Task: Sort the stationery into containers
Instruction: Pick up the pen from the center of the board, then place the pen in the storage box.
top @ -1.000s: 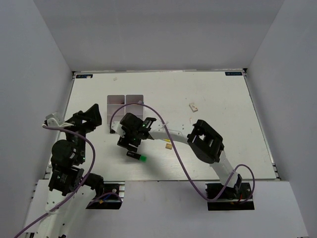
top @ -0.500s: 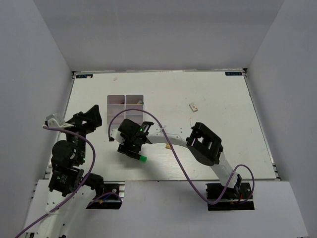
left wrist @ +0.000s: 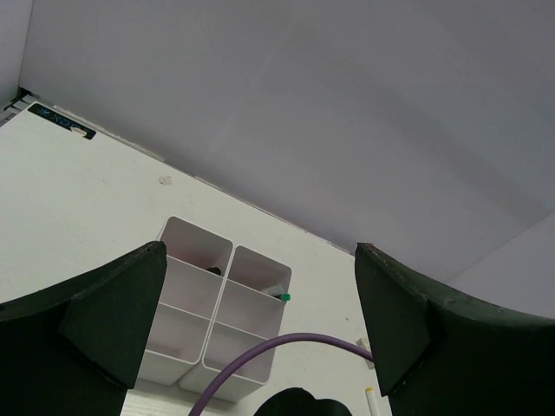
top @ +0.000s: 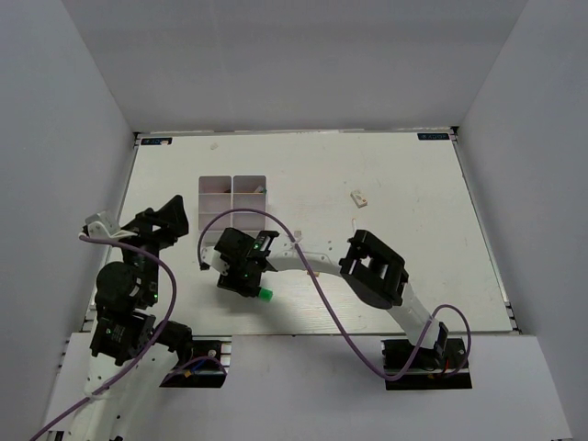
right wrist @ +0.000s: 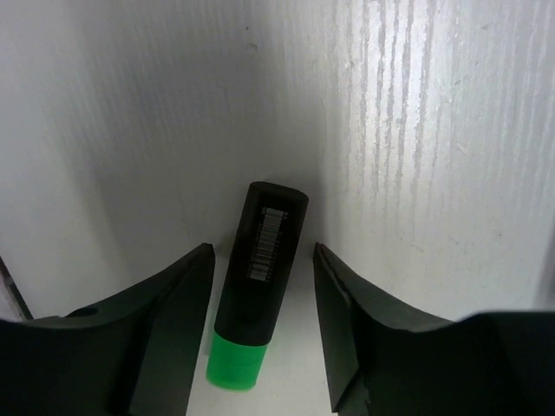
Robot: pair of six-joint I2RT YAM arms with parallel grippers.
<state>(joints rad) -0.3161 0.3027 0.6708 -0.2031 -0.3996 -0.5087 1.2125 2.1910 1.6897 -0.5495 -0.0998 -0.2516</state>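
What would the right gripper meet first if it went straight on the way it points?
Most likely the green-capped highlighter, lying on the table between the right gripper's open fingers; how far off is unclear.

A black highlighter (right wrist: 257,303) lies flat on the white surface (right wrist: 416,130), between the two dark fingers (right wrist: 169,321) of the right claw (right wrist: 262,253), whose jaws stand apart on either side of it. Its green cap (right wrist: 235,364) points toward the camera. A barcode label (right wrist: 266,243) runs along its body. A narrow gap shows beside each finger.
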